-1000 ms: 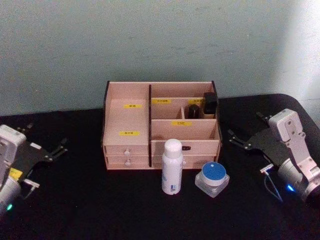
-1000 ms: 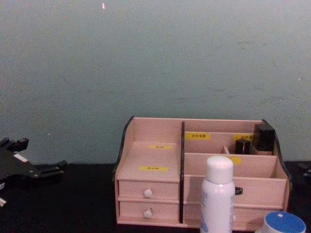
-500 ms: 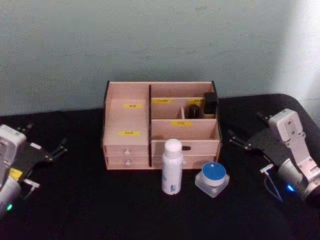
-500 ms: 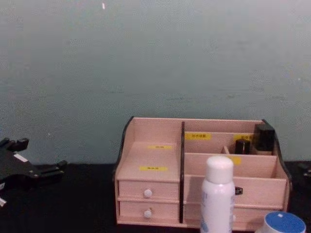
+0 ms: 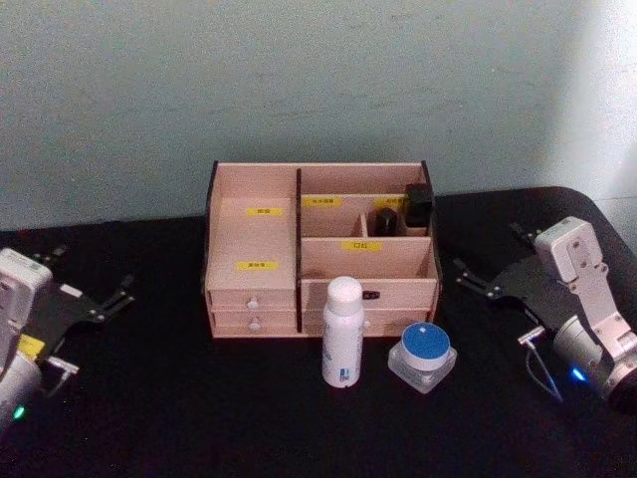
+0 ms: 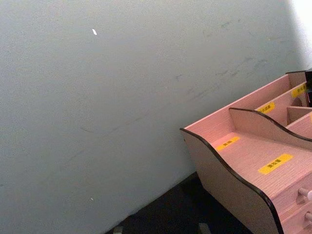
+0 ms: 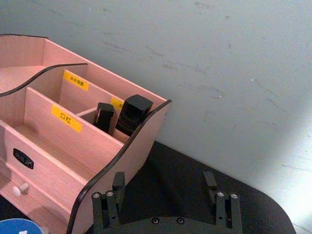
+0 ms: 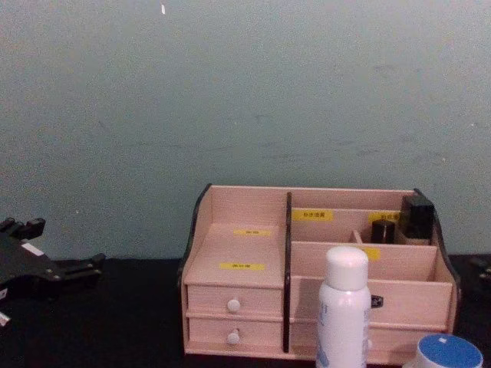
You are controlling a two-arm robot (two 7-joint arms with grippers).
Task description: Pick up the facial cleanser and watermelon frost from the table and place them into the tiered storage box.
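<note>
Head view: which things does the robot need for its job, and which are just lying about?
Needed: facial cleanser, watermelon frost, tiered storage box; left gripper and right gripper, open, out at either side.
Just there: small black containers in the box's back right compartments.

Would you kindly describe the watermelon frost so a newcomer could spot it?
On the black table, find the pinkish tiered storage box. Two items stand before its right half; the watermelon frost is the right one. Unlike the tall white facial cleanser, it is squat, clear, blue-lidded.
</note>
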